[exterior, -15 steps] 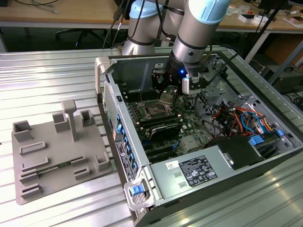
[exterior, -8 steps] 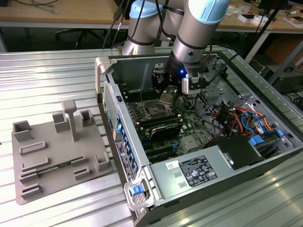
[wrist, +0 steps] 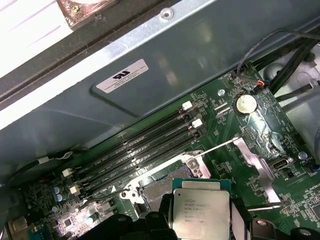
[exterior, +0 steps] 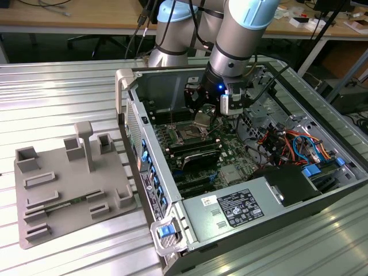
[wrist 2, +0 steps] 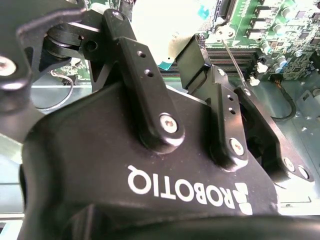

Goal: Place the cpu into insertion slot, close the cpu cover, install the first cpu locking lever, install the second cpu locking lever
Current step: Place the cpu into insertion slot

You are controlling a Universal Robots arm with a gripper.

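Insertion slot (wrist: pixel 159 191) lies uncovered (memory slots (wrist: pixel 145 155) flank it)

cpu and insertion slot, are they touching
Apart. The exterior view shows the cpu held in the gripper above the insertion slot, with a gap between them.

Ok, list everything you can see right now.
insertion slot: one, dark with silver rim, on the green board
cpu: one, silver-grey, held beside the insertion slot
cpu cover: one, silver, swung open beside the slot
memory slots: four, black, alongside the slot
coin cell: one, silver, on the board
computer case: one, grey, open, on the metal table
power supply: one, silver, inside the case
fixture tray: one, grey, exterior view's left of the case
gripper: one, black, shut on the cpu
arm: one, grey and blue, over the case
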